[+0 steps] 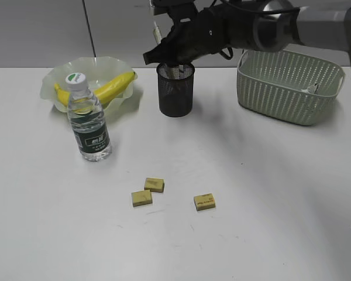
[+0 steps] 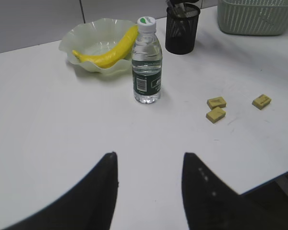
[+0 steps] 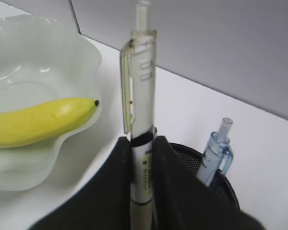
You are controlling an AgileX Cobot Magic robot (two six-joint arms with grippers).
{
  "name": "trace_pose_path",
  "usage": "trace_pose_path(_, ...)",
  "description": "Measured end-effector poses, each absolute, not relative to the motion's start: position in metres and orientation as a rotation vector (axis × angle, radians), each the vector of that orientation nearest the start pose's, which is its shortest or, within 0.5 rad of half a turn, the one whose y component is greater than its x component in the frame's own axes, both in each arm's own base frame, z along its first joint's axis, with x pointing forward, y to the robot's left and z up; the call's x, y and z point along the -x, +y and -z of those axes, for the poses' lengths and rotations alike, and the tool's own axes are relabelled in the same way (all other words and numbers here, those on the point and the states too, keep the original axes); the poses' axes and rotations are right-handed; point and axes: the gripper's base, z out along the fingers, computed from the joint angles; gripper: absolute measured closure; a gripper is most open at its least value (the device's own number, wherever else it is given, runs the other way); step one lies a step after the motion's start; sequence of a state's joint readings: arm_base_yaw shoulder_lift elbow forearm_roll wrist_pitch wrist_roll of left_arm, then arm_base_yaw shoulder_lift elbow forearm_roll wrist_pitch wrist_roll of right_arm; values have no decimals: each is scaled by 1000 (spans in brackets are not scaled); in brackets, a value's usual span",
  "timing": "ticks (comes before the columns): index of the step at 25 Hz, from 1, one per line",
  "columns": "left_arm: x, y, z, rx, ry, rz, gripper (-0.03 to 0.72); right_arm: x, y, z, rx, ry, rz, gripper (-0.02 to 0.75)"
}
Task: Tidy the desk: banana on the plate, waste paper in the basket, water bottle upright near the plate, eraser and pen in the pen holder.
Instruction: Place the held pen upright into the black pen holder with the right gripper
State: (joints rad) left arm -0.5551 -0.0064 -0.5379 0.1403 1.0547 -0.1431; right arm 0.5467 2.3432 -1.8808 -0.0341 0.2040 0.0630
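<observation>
Black right gripper [image 3: 143, 191] clamped on pen [image 3: 141, 120], over pen holder [image 3: 216, 187]

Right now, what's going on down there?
Right pincer shut on pen over pen holder. Left pincer open, empty. Three erasers loose on desk.
</observation>
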Motion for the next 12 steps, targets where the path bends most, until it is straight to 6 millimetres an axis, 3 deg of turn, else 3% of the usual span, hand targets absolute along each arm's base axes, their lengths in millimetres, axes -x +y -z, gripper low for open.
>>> trace_pose_path(5, 3, 15, -289, -399, 1957, 285, 358, -462, 281, -170, 560, 2139, -314, 569)
trace_pose_path(12, 3, 15, -289, -400, 1957, 284, 358, -462, 280, -168, 564, 2155, -309, 270)
